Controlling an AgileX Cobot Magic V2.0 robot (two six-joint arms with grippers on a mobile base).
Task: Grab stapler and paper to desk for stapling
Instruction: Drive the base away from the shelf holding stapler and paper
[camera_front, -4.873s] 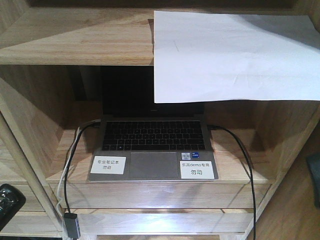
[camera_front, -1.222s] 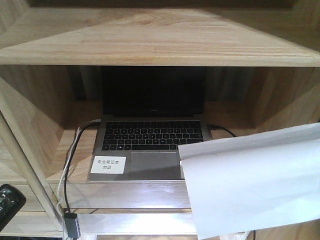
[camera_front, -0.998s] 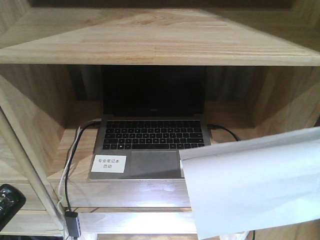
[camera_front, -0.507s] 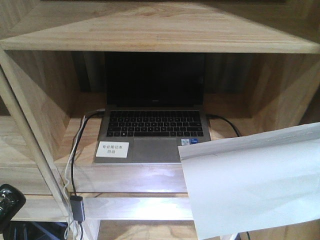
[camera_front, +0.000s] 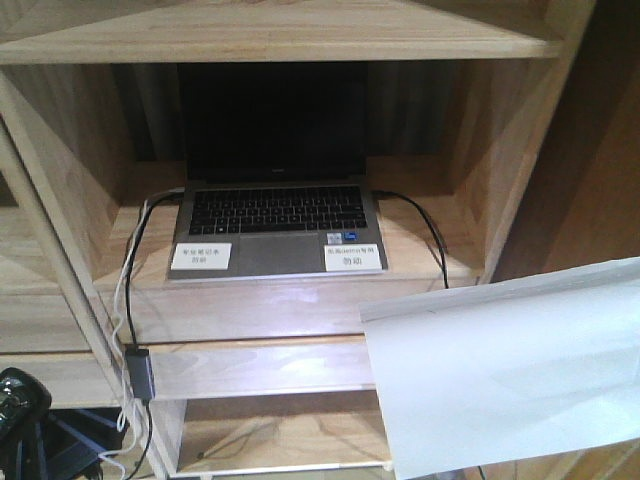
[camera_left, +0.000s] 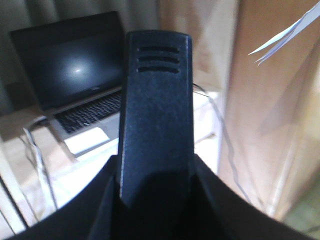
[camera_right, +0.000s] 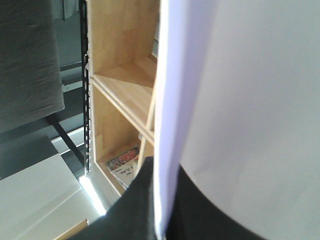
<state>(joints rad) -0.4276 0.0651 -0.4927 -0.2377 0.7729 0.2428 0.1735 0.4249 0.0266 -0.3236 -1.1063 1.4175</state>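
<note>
The paper (camera_front: 510, 370) is pinched by its edge in the right fingers (camera_right: 142, 205), the stapler (camera_left: 155, 110) clamped in the left fingers (camera_left: 107, 205); the floppy sheet could be snagged on the shelf unit (camera_front: 515, 150) and pulled loose.

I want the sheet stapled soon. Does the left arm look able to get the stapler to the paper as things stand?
Probably yes: the left gripper holds the stapler, and only open air shows between it and the paper in the right gripper.

Paper (camera_front: 510, 370) off the top shelf (camera_front: 280, 45), now hanging low right, clear of the laptop (camera_front: 275, 215). Shelf unit (camera_front: 300, 310) appears smaller and shifted left; camera probably backed off.
</note>
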